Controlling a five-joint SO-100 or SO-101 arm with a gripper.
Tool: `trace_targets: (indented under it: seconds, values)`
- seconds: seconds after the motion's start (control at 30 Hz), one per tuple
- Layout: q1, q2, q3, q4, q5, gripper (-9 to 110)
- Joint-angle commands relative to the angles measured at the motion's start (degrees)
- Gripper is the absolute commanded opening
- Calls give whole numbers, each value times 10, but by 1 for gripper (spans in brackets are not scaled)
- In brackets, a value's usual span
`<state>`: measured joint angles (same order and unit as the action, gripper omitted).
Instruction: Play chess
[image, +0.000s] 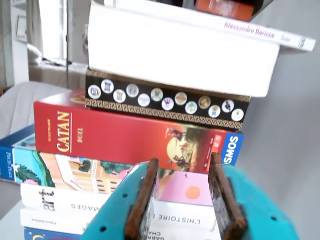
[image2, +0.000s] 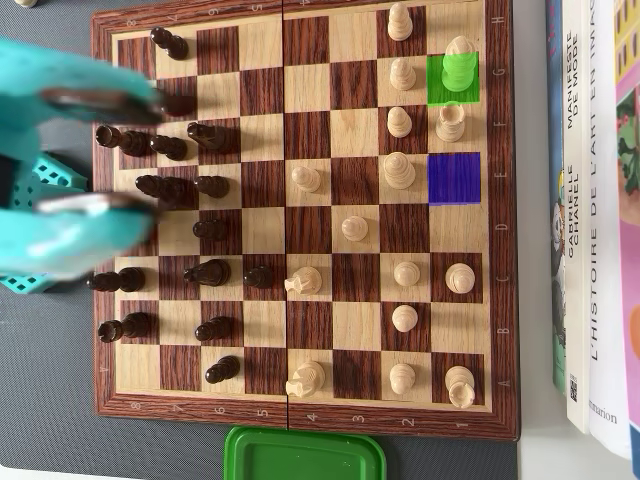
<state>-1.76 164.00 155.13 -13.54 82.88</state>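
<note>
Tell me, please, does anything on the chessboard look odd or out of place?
Two squares near the right edge of the chessboard in the overhead view are tinted, unlike the wooden rest: a green square with a light piece standing on it, and an empty blue square two squares below it. No piece lies toppled, and nothing looks damaged.

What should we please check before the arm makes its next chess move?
1. Pincer empty: ok, jaws apart, nothing between them in the wrist view.
2. Piece on the green square: ok, a light piece stands there upright.
3. Blue square free: ok, no piece on it.
4. Pincer over the green square: not ok, it hovers at the board's dark side, left in the overhead view.
5. Wrist camera sees the board: not ok, it faces a stack of books.
6. Neighbours clear of the green square: cannot tell, one piece stands close below.
</note>
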Motion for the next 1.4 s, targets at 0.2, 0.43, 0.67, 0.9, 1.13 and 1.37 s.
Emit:
trace_targets:
  seconds: [0.2, 0.43, 0.67, 0.9, 1.13, 1.37]
  values:
    - [15, 105, 69, -159, 4, 16]
    - [15, 182, 141, -284, 4, 16]
    - [38, 271, 222, -415, 3, 16]
    - [38, 279, 259, -566, -3, 16]
    - [33, 279, 259, -671, -3, 16]
    - [32, 279, 259, -793, -3, 16]
